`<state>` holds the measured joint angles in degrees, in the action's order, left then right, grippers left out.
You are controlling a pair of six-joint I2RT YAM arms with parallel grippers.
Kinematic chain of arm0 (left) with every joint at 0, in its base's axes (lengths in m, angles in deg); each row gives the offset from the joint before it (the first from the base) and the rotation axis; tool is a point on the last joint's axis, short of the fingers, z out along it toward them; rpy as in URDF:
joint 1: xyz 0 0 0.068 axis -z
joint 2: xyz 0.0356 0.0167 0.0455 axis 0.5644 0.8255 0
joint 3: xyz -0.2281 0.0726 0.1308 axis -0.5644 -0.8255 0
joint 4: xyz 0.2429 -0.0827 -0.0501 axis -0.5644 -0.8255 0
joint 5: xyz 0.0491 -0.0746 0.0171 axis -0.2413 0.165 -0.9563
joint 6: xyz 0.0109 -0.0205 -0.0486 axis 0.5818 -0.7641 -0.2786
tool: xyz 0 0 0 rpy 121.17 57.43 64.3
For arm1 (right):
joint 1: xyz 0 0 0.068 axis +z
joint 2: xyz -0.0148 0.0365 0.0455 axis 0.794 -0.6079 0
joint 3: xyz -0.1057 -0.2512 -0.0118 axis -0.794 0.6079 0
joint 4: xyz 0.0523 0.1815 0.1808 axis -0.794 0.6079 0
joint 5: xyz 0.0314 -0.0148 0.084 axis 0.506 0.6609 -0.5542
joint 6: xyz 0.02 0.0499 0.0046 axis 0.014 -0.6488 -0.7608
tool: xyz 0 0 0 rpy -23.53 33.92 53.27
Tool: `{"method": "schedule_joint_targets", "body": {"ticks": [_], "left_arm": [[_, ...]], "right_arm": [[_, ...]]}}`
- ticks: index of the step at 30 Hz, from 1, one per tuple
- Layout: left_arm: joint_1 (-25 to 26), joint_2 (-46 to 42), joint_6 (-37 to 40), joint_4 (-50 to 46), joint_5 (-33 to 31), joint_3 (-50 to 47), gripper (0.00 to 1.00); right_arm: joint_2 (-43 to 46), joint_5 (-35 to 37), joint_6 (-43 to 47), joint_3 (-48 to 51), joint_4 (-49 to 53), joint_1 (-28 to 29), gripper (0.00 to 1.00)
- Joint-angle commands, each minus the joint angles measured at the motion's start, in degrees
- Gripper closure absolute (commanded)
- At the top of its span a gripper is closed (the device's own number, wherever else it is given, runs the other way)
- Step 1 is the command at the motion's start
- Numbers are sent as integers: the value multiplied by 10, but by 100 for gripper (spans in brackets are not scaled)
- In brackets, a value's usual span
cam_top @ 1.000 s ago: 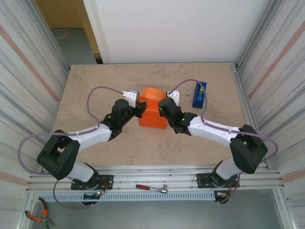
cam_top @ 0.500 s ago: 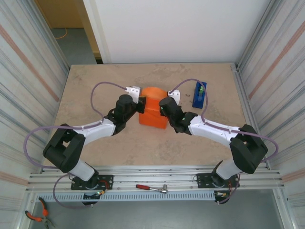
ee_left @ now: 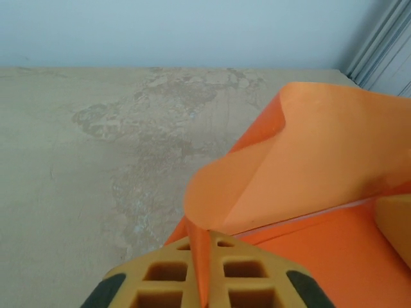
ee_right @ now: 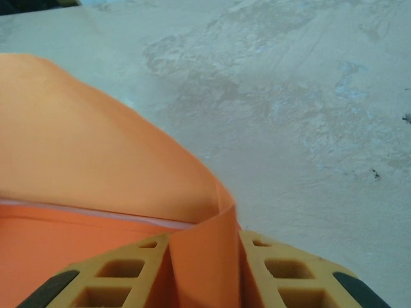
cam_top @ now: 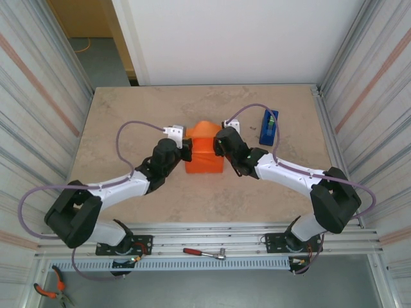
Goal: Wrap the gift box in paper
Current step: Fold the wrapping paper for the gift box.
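Note:
The orange paper [cam_top: 204,156] is bunched into a tented bundle at the table's middle, and the gift box is hidden under it. My left gripper [cam_top: 185,151] presses at the bundle's left side. In the left wrist view the left gripper [ee_left: 204,260] is shut on a thin upright fold of paper [ee_left: 302,160], which curls up ahead of it. My right gripper [cam_top: 220,145] is at the bundle's right side. In the right wrist view the right gripper [ee_right: 204,263] is shut on a wider loop of paper [ee_right: 83,141].
A blue tape dispenser [cam_top: 268,126] stands upright on the table to the right of the right gripper. A red-handled wrench [cam_top: 204,253] lies on the front rail, and pliers [cam_top: 48,290] lie at the bottom left. Corrugated walls flank the beige table [cam_top: 128,109].
The left gripper pulled back toward the near side and closed on a paper fold. The right gripper shifted slightly toward the bundle. The paper's far edge rose into a peak.

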<state>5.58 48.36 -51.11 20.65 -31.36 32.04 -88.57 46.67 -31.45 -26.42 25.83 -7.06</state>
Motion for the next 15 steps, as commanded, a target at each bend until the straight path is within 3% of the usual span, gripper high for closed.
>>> {"method": "schedule_joint_targets", "body": {"ticks": [1,5,6,7,12,15], "left_arm": [[21,-41,-27,4,-29,-17,72],[13,-77,3,-13,-56,-16,25],[8,-87,11,-19,-57,-12,6],[2,-96,22,-25,-56,-8,1],[-45,-130,42,-52,-26,9,1],[-49,-148,78,-27,-49,1,1]], "right_arm": [[-13,-41,10,3,28,8,70],[-14,-41,6,8,29,8,69],[-14,-42,5,7,29,8,69],[-14,-42,5,7,30,9,70],[-13,-41,4,5,31,11,69],[-13,-41,3,4,33,12,69]]}}
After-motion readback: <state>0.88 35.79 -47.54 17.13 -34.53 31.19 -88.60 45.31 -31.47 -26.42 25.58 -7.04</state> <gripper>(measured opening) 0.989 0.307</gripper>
